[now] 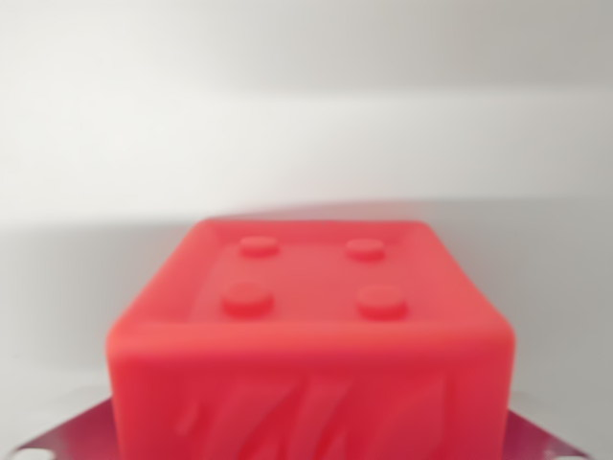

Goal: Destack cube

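- Filling the lower middle of the wrist view: a red plastic cube with four round studs on its slightly recessed top face, soft-edged and blurred from closeness to the lens.
- Front face moulded with curved, leaf-like shapes in relief; top edge level, block sitting square to the camera, not tilted.
- Beneath and to either side of it, at the bottom corners: dark maroon parts of the gripper fingers, one on each side.
- Behind: a plain pale grey tabletop meeting a lighter white backdrop, nothing else standing on it.
- Fingers only partly in view, at the cube's sides; cannot tell whether spread or closed, nor whether anything is held.
- No second cube visible under the red one; lower edge cut off by the frame, so stack or single block not decidable from here.
- Likely step: either close approach to the top block or the block already seized and carried directly under the camera; closeness and centring fit both readings.
- If not yet seized: needs a straight descent, squeezing on the two opposite side walls, clear of the studs.
- If already seized: needs a straight upward lift to free the studs below, then a sideways carry to bare tabletop and a gentle set-down.
- Risk: glossy walls, so a shallow hold could slip.
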Robot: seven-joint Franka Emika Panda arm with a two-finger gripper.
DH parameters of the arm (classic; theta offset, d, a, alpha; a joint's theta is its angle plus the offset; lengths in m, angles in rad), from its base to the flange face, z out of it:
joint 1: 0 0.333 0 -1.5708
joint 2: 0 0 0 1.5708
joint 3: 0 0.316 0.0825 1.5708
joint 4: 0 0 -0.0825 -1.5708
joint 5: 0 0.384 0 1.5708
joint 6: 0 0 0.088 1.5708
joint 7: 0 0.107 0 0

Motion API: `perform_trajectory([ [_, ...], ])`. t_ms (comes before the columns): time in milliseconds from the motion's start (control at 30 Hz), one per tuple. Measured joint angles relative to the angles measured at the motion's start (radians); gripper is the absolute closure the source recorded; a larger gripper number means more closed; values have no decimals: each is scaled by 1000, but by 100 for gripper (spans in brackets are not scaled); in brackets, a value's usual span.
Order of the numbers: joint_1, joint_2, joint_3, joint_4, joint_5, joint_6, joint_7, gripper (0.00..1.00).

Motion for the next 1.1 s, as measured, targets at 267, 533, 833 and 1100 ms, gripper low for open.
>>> perform_trajectory([
  [267, 0, 0, 0, 0, 0, 0, 0, 0],
  [533, 0, 0, 0, 0, 0, 0, 0, 0],
  [833, 0, 0, 0, 0, 0, 0, 0, 0],
  [1100, 2, -14, -2, -3, 0, -9, 1, 0],
])
